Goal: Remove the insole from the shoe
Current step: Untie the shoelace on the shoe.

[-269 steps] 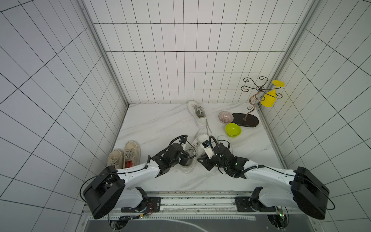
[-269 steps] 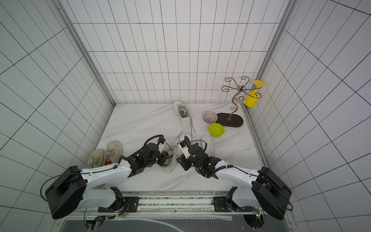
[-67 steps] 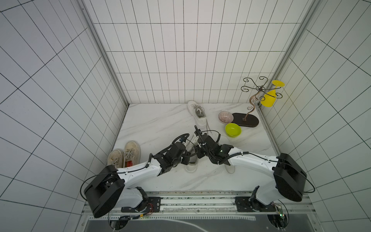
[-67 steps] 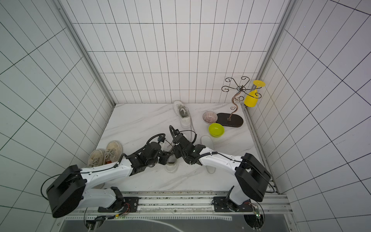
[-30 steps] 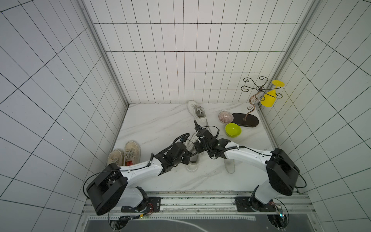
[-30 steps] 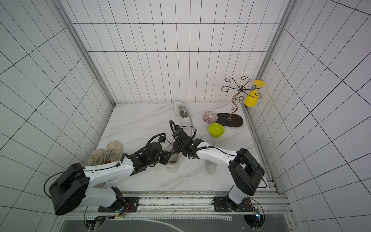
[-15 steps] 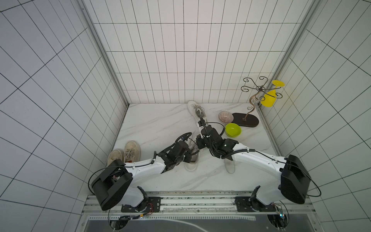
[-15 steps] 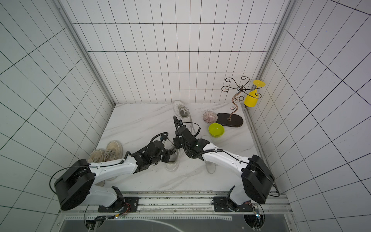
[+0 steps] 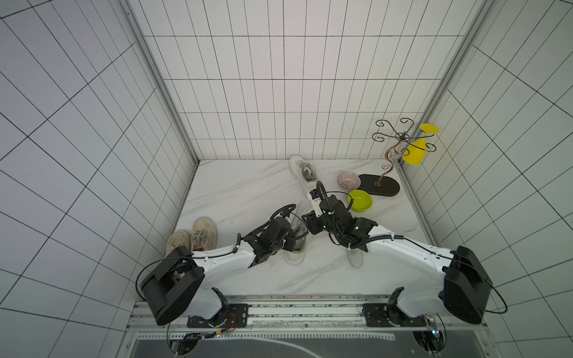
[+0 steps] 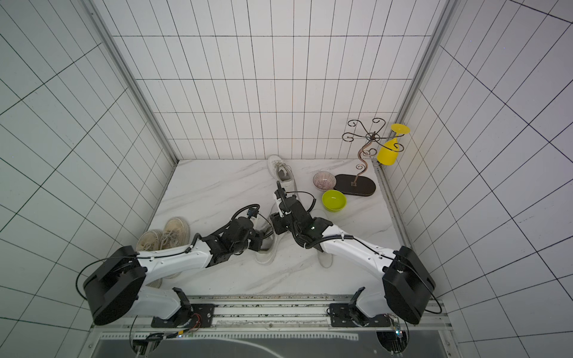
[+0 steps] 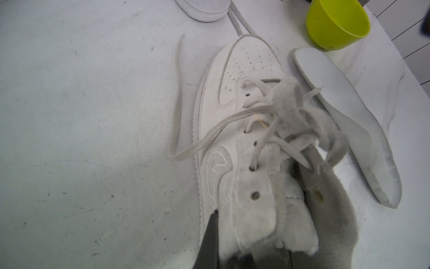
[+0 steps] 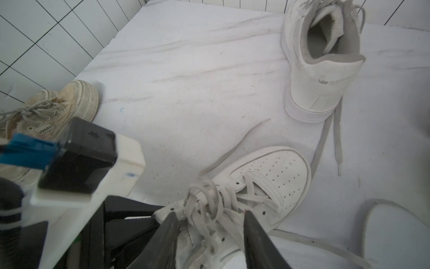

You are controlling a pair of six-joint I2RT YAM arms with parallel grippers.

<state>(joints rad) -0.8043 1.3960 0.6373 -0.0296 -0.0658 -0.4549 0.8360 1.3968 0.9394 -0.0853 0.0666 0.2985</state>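
White shoe (image 11: 244, 76) bears swoosh; sneaker (image 12: 69, 102) reads "miumiu".

In both top views the left arm (image 9: 223, 257) stretches low from its base at seven o'clock toward two o'clock, the left claw (image 9: 294, 241) pinched tight on the collar of the shoe (image 11: 244, 69). The right arm (image 9: 403, 248) reaches from five o'clock toward ten; the right claw (image 12: 209, 215) hangs over the same shoe, fingers spread.

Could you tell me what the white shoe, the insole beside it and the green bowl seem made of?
The white shoe: smooth leather or imitation, perforated toe, stitched panels, fuzzy fabric lining. The insole: probably foam, matte, thick soft edge. The green bowl: likely plastic, uniform colour, slight sheen.
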